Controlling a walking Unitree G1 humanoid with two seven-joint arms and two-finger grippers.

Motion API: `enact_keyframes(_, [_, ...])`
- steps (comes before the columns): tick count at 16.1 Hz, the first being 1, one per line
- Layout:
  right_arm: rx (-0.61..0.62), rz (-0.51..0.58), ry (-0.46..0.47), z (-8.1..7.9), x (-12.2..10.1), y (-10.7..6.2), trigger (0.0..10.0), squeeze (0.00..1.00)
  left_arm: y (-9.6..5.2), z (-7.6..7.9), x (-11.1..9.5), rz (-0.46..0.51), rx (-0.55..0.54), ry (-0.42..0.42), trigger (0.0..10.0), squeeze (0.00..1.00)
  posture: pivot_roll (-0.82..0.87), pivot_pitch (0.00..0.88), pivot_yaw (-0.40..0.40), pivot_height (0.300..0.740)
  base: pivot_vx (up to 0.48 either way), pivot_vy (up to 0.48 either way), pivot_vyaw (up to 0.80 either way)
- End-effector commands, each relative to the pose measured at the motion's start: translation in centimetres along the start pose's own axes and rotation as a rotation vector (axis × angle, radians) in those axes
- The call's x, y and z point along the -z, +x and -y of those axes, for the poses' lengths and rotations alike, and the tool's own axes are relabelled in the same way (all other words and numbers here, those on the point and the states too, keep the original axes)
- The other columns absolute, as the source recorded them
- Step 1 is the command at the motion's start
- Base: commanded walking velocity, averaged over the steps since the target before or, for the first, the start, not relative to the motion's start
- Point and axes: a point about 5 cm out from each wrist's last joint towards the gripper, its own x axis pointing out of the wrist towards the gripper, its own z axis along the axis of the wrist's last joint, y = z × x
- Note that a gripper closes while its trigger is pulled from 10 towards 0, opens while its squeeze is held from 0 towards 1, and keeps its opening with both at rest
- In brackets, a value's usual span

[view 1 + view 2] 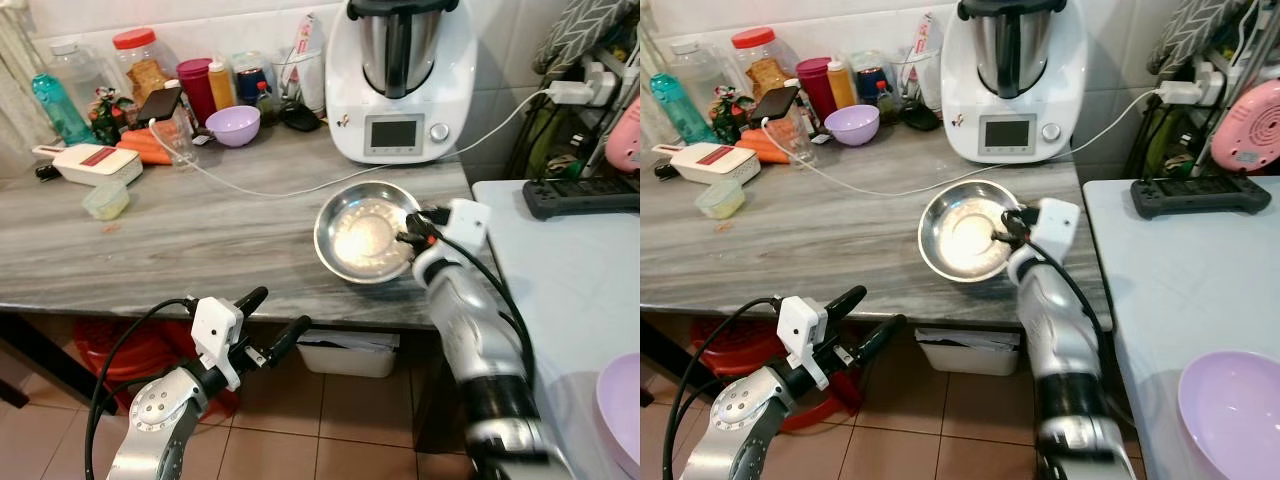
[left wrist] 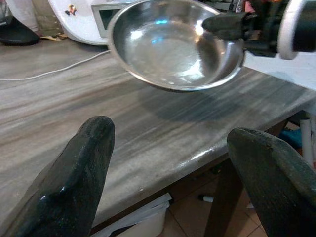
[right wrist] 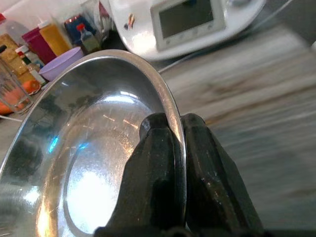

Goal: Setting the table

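One thin rim of the round shiny steel bowl (image 1: 366,233) is sitting clamped in the right pincer (image 3: 170,131), risking a tilting slip onto the grey marbled counter (image 1: 200,240) beneath, while the left pincer (image 1: 275,318) is hanging apart.

Head eyes look down over the counter (image 1: 180,240); wrist views closely share the steel bowl (image 2: 173,44).

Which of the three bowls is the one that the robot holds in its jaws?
The steel bowl, its rim pinched by the right gripper. The two purple bowls rest untouched on the counter and the white table.
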Motion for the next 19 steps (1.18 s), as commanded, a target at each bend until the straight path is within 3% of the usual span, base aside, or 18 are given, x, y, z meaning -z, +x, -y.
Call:
enact_keyframes(1, [0.005, -0.034, 0.048, -0.7, 0.2, 0.5, 10.0, 0.00, 0.0, -0.4, -0.4, 0.004, -0.005, 0.015, 10.0, 0.00, -0.06, 0.000, 0.115, 0.740, 0.000, 0.000, 0.00])
enact_keyframes(5, [0.015, -0.115, 0.118, -1.5, 0.7, 2.1, 10.0, 0.00, 0.0, -0.2, -0.5, 0.005, -0.001, 0.012, 10.0, 0.00, -0.05, 0.000, 0.110, 0.740, 0.000, 0.000, 0.00])
enact_keyframes(9, [0.065, -0.163, 0.115, -1.4, 1.2, 2.6, 10.0, 0.00, 0.1, -0.3, -0.6, 0.007, -0.006, 0.016, 10.0, 0.00, -0.05, 0.000, 0.108, 0.740, 0.000, 0.000, 0.00])
enact_keyframes(11, [0.096, -0.211, 0.135, -1.3, 2.2, 2.6, 10.0, 0.59, 0.2, -0.1, -0.6, 0.010, -0.002, 0.011, 10.0, 0.00, -0.05, 0.000, 0.109, 0.740, 0.000, 0.000, 0.00])
enact_keyframes(15, [0.109, -0.229, 0.123, -1.3, 2.5, 2.7, 10.0, 0.59, 0.5, 0.2, -0.7, 0.016, 0.003, 0.007, 10.0, 0.00, -0.05, 0.003, 0.112, 0.740, 0.000, 0.000, 0.00])
enact_keyframes(17, [0.109, -0.206, 0.121, -1.3, 2.2, 2.8, 10.0, 1.00, 0.6, 0.3, -0.7, 0.017, 0.003, 0.005, 10.0, 0.00, -0.05, 0.004, 0.111, 0.740, 0.000, 0.000, 0.00])
enact_keyframes(19, [0.086, -0.167, 0.119, -1.7, 1.6, 3.0, 10.0, 1.00, 0.6, 0.2, -0.7, 0.017, 0.003, 0.006, 10.0, 0.00, -0.05, 0.004, 0.112, 0.740, 0.000, 0.000, 0.00])
